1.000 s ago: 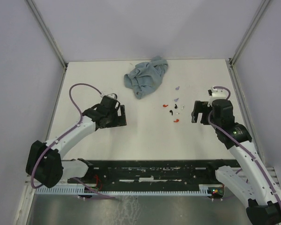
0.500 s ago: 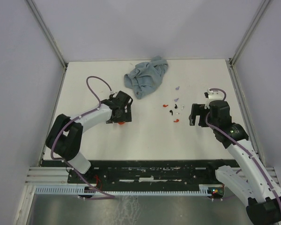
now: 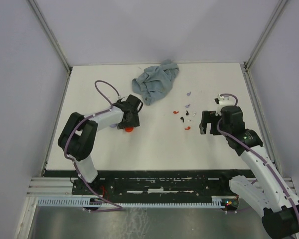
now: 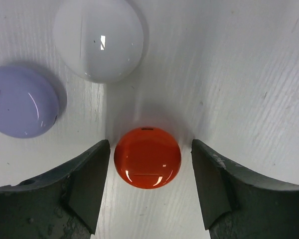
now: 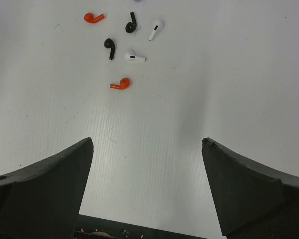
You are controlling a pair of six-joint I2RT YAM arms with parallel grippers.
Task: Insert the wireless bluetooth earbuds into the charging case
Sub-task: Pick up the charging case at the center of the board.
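Note:
A round red charging case (image 4: 147,157) lies on the white table between the jaws of my left gripper (image 4: 150,145), which is open, with a thin gap showing on each side of the case. From above, the left gripper (image 3: 131,121) covers most of the red case (image 3: 129,129). The wireless bluetooth earbuds lie loose ahead of my right gripper (image 5: 147,142): two red (image 5: 120,84), two black (image 5: 109,48) and two white (image 5: 135,57). In the top view the earbuds (image 3: 185,118) sit just left of the right gripper (image 3: 205,122), which is open and empty. Two lilac earbuds (image 3: 188,93) lie further back.
A white round case (image 4: 99,40) and a lilac round case (image 4: 22,102) lie just beyond the red one. A crumpled blue-grey cloth (image 3: 155,82) sits at the back centre. Metal frame posts and pale walls enclose the table.
My left arm has swung right and down over the round cases, and its jaws have narrowed around the red one. The right gripper has edged slightly left and stays wide.

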